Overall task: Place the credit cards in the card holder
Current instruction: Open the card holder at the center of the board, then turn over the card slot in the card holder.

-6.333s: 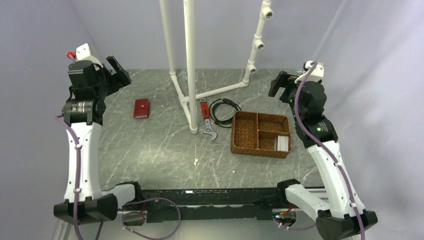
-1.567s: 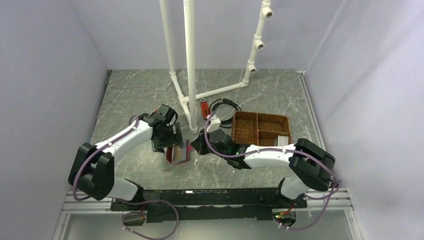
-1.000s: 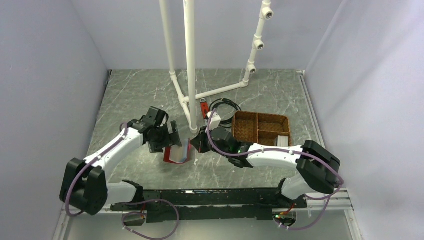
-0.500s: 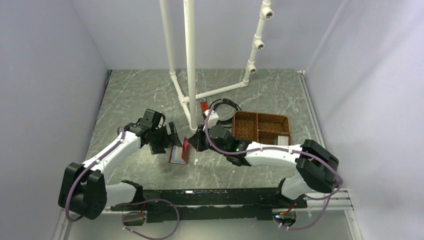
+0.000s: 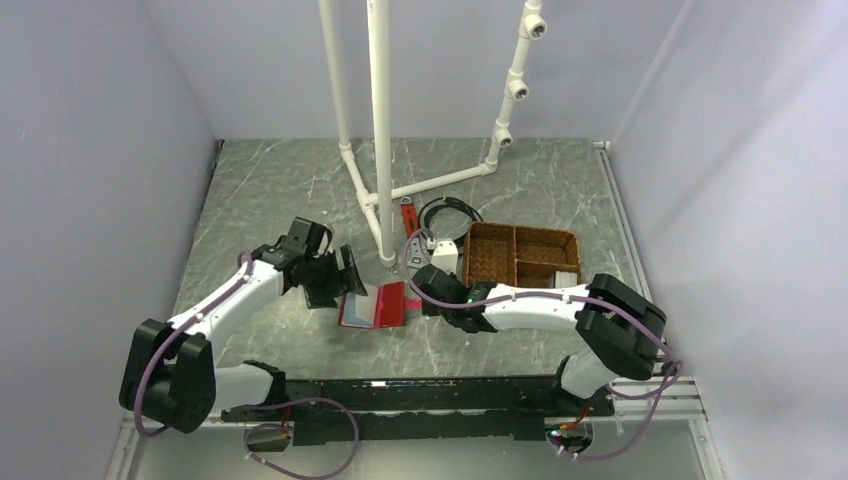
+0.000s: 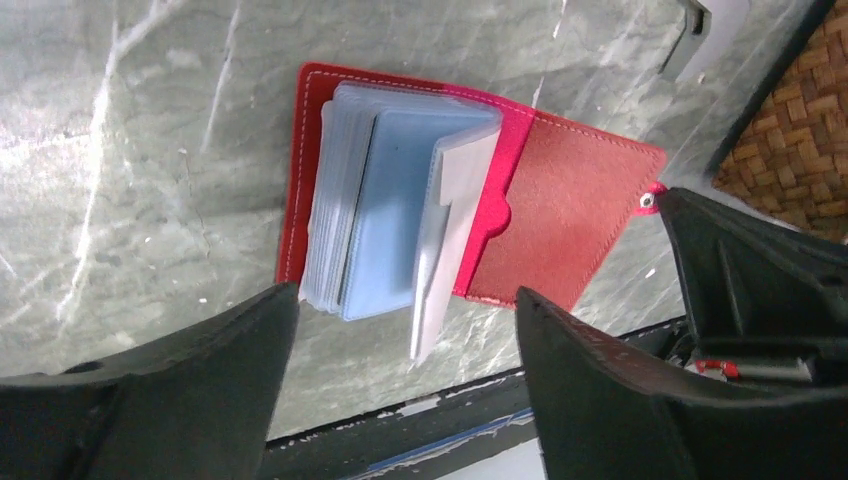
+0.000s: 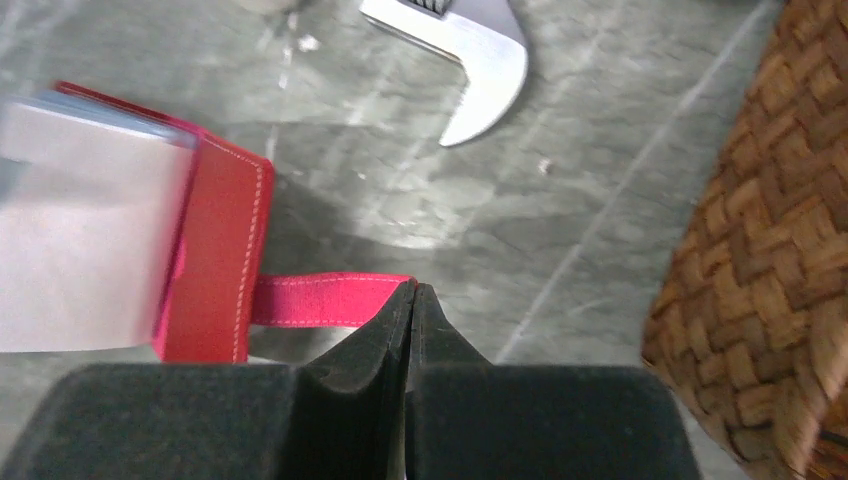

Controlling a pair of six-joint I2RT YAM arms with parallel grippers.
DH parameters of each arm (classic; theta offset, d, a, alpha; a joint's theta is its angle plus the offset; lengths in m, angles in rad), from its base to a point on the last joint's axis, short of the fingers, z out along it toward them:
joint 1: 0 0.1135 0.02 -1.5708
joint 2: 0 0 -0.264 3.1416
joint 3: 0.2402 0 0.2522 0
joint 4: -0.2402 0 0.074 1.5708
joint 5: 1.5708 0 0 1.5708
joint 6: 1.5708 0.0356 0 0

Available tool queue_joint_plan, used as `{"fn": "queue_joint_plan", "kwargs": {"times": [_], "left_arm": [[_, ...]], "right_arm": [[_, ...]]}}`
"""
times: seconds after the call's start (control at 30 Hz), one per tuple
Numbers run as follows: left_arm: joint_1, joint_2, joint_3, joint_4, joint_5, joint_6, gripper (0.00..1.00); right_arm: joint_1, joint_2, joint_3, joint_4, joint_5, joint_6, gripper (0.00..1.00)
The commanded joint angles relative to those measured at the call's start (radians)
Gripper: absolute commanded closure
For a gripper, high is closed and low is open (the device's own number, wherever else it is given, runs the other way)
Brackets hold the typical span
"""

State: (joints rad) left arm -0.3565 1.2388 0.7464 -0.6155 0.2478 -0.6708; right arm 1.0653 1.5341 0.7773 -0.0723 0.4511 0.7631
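1. Right wrist view: the right gripper has its jaws pressed fully together on the end of the pink-red snap tab. The tab runs flat over the table from the card holder.
2. The card holder lies spread open on the grey marbled table, between the two grippers. Its stack of pale clear pockets faces up on the half toward the left arm, with one leaf partly raised. The bare red cover forms the half toward the right arm. Whether any pocket has a card in it cannot be told.
3. The left gripper hangs just beside the card holder's left edge. Its fingers are spread wide and have hold of nothing.
4. To the right of the right gripper sits a brown woven tray, divided into compartments. The credit cards lie as a pale stack in its near-right compartment, well apart from the card holder.
5. A wrench lies between the card holder and the tray.
6. Farther back, a coiled black cable lies near the foot of a white pipe frame.
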Motion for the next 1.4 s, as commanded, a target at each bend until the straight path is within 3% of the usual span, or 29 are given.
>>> {"fn": "queue_joint_plan", "kwargs": {"times": [0.0, 0.07, 0.17, 0.23, 0.6, 0.67, 0.8, 0.87, 1.07, 1.2, 1.37], "left_arm": [[0.005, 0.002, 0.014, 0.069, 0.060, 0.002, 0.24], [0.005, 0.033, 0.007, 0.107, 0.105, -0.001, 0.32], [0.003, 0.073, -0.002, 0.183, 0.172, -0.020, 0.60], [-0.008, 0.082, -0.016, 0.241, 0.200, -0.043, 0.69], [-0.153, 0.268, -0.036, 0.523, 0.307, -0.177, 0.65], [-0.157, 0.293, -0.066, 0.581, 0.339, -0.214, 0.60], [-0.157, 0.284, -0.104, 0.578, 0.340, -0.213, 0.53], [-0.157, 0.240, -0.100, 0.495, 0.299, -0.179, 0.52], [-0.149, 0.074, -0.126, 0.331, 0.192, -0.136, 0.53], [-0.144, 0.081, -0.158, 0.370, 0.224, -0.154, 0.57], [-0.144, 0.101, -0.152, 0.373, 0.239, -0.146, 0.63]], "right_arm": [[-0.002, -0.016, -0.008, -0.020, 0.040, -0.059, 1.00], [-0.002, -0.021, 0.009, 0.033, -0.008, -0.122, 0.94], [-0.002, -0.008, 0.042, 0.042, -0.054, -0.158, 0.85], [-0.002, -0.004, 0.053, 0.043, -0.070, -0.174, 0.81], [-0.011, -0.163, 0.067, 0.007, -0.137, -0.220, 0.41], [-0.030, -0.174, 0.071, 0.020, -0.190, -0.215, 0.37], [-0.128, -0.131, 0.051, 0.147, -0.426, -0.141, 0.38], [-0.158, -0.084, 0.076, 0.176, -0.513, -0.121, 0.48], [-0.168, 0.025, 0.121, 0.246, -0.589, -0.098, 0.80], [-0.167, 0.137, 0.158, 0.278, -0.668, -0.086, 0.83], [-0.160, 0.193, 0.151, 0.279, -0.648, -0.089, 0.85]]}}
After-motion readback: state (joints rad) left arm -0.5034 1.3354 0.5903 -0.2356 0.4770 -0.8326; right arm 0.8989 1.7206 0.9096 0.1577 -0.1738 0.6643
